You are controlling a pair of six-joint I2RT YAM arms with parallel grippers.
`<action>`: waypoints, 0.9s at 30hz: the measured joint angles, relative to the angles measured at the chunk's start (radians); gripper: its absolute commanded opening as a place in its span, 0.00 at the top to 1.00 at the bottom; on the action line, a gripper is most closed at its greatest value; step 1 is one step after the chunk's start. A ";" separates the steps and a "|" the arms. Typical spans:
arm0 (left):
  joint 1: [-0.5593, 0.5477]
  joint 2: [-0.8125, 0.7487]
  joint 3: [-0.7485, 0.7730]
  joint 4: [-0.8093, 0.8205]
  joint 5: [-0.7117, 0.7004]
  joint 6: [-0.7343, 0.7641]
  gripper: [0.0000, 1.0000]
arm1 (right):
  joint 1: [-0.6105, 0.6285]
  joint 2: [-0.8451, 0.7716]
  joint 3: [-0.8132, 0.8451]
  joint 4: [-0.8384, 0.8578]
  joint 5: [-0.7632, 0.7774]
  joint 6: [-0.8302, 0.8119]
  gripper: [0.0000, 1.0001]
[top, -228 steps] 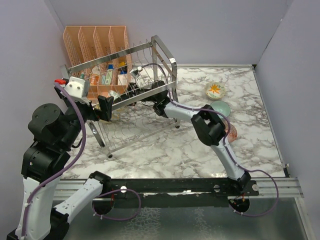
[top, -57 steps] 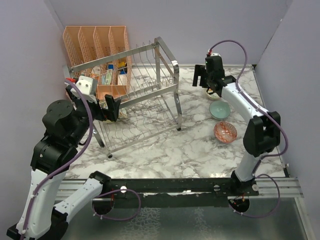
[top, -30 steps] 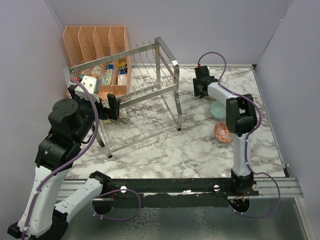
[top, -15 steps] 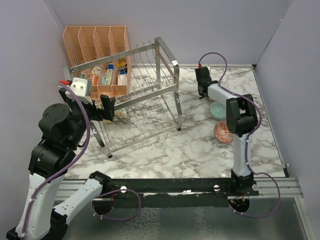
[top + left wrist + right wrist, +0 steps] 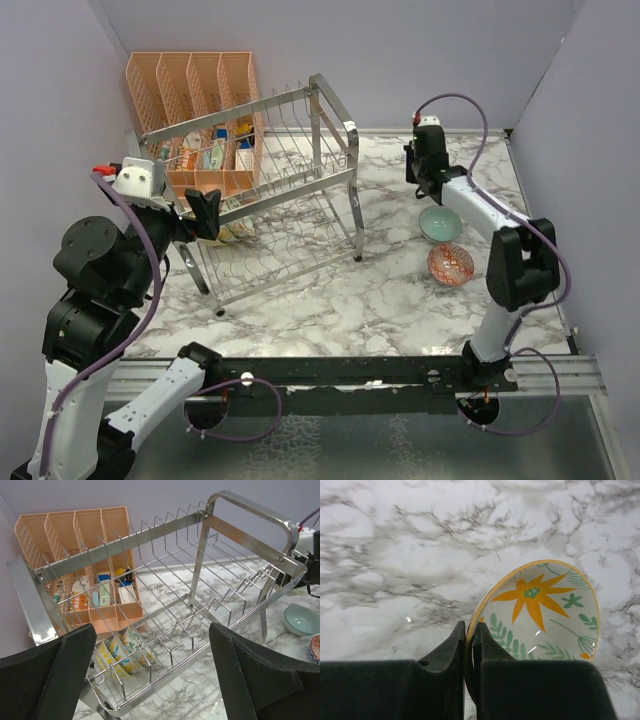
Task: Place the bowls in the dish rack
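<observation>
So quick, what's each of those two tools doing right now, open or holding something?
Left tool: open, holding nothing.
Right tool: closed on the rim of the orange-flower bowl.

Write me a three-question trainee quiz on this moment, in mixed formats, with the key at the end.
1. True or false: the right hand is shut on the rim of the orange-flower bowl.
2. Not counting that one, how many bowls show on the marble table in the top view? A) one B) two C) four
3. Fill in: the left hand, facing the dish rack, is ____ (open/shut).
Key: 1 true. 2 B, the teal bowl and the red-orange bowl. 3 open.
</observation>
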State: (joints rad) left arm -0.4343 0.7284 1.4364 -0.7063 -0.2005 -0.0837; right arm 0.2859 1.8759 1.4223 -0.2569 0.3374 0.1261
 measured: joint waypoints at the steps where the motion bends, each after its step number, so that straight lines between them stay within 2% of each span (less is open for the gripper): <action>1: 0.000 -0.001 0.010 0.000 0.000 0.000 0.01 | 0.000 -0.051 -0.023 0.021 -0.027 0.001 0.99; 8: 0.000 -0.018 0.029 0.002 -0.006 -0.010 0.01 | 0.000 -0.349 -0.130 0.080 -0.224 0.047 0.99; 12: 0.000 -0.017 0.029 0.002 -0.008 -0.016 0.01 | 0.000 -0.518 -0.243 0.077 -0.338 0.101 0.99; 22: 0.000 -0.014 0.030 0.002 -0.005 -0.053 0.01 | 0.000 -0.831 -0.411 -0.108 -0.515 0.179 0.99; 27: 0.000 0.001 0.030 0.002 0.011 -0.074 0.01 | 0.000 -0.944 -0.501 -0.143 -0.708 0.212 0.99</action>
State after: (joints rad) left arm -0.4343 0.7292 1.4662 -0.7044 -0.1894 -0.1581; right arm 0.2855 0.9321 0.9211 -0.4004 -0.3706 0.3378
